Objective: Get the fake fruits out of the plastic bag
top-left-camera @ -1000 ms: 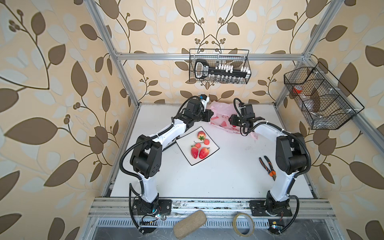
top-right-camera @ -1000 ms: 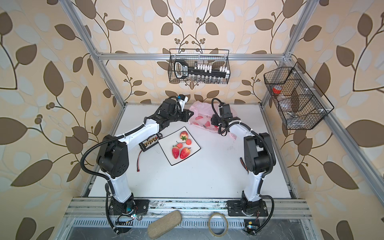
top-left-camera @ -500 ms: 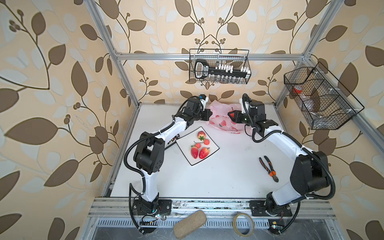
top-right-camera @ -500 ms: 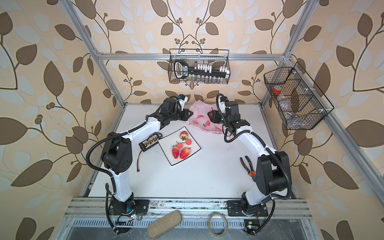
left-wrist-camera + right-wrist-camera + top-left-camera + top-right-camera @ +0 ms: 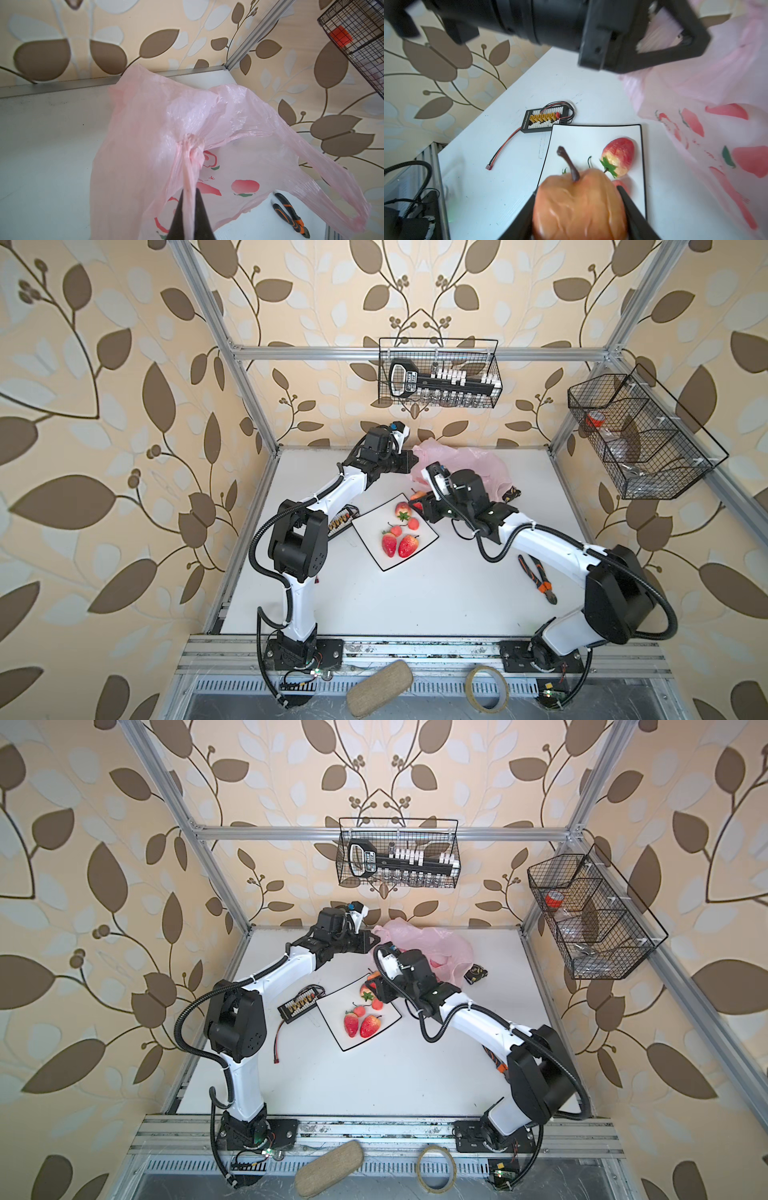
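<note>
Most of the work looks done: the white square plate (image 5: 368, 529) already carries three strawberries (image 5: 389, 544) and two small round red fruits (image 5: 412, 524), so five fake fruits are out. A sixth, an orange round fruit (image 5: 579, 212) with a dark stem, is clamped between the jaws of the right gripper (image 5: 577, 191), which hangs over the plate's far corner. Setting it down seems to be the step in hand. The plastic bag (image 5: 469, 464) lies on the table (image 5: 415, 605) just beyond that same corner. The left gripper (image 5: 189, 194) is pinched tight on a bunched fold of it, holding the film up beyond the plate. Whether any fruit is left inside I cannot tell: through the pink film only flat printed red shapes show. A connector board (image 5: 301, 1004) sits just beside the plate's left edge, and orange-handled pliers (image 5: 536, 578) lie well apart on the plate's right. As for writing, tiny red marks (image 5: 211, 177) on the bag, white lettering along the board's rim and a label in the wall basket (image 5: 440, 373) are all too small to read.
</note>
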`<state>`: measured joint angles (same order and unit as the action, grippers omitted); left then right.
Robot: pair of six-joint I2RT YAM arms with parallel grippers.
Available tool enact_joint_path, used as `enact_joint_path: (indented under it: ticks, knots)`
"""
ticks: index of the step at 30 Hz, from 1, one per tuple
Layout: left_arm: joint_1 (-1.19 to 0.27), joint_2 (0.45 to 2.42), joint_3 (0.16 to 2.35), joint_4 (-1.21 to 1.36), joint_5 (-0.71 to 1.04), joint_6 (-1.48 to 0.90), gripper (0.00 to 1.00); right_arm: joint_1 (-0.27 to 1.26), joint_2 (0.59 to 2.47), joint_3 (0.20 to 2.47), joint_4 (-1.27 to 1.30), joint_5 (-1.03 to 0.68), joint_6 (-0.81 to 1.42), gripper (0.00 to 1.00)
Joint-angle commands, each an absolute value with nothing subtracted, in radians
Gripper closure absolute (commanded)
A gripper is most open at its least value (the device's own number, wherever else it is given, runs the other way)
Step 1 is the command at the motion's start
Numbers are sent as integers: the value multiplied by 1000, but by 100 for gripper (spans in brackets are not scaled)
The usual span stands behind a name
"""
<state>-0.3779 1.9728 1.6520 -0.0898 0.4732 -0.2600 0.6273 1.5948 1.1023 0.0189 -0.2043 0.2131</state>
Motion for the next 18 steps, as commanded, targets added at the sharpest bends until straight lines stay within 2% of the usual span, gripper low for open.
enact_joint_path:
  ticks: [1,10,18]
  knots:
    - [-366,1964,1689,-91,513,-237,100,680,1683,1111,100,-116,210,61]
    - [-364,1944,1655,-87,517,-236,100,744,1876,1164,169,51,194,61]
    - [-364,1939,1656,-92,515,-229,100,760,1935,1236,158,66,127,60]
